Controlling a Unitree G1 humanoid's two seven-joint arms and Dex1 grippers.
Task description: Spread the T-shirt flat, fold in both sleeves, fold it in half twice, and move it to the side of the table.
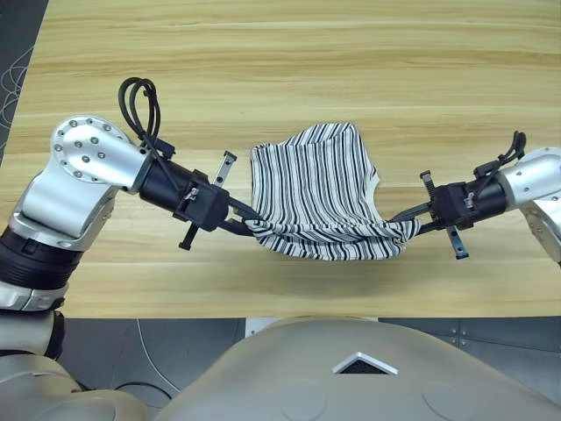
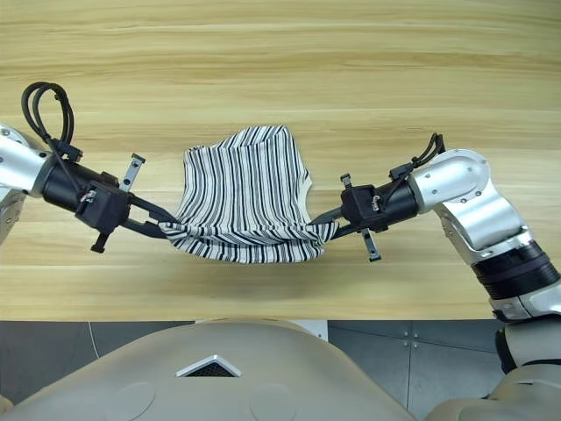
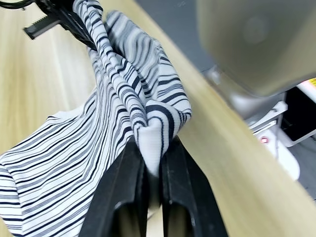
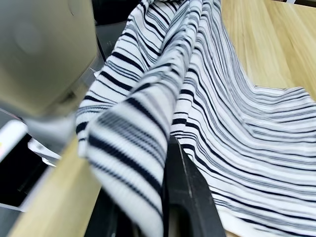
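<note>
Near the front edge of one pale wood-grain worktop (image 1: 307, 53): one black-and-white striped T-shirt (image 1: 316, 189), bunched rather than flat. Far portion resting on the wood, near edge raised and pulled into a sagging band between two black two-fingered grippers. At the band's left end, left end effector (image 1: 252, 223), closed on a corner of the cloth. At the band's right end, right end effector (image 1: 408, 221), likewise clamped on the fabric. Both arms roughly level, pointing inward toward each other, shirt strung between them.

Counted: one worktop, one shirt, two end effectors.

From the head views: whole outline of the garment, rounded far edge, small notch on its right side.

From the left wrist view, up close: two black fingers (image 3: 129, 187) pressed together on a narrow fold of striped cloth, fabric running away from them toward the other arm's end effector, worktop's front edge just beside.

From the right wrist view: one black finger (image 4: 185, 192) under a thick striped fold draped over it, second finger hidden by cloth, remaining shirt fanning down onto the wood.
</note>
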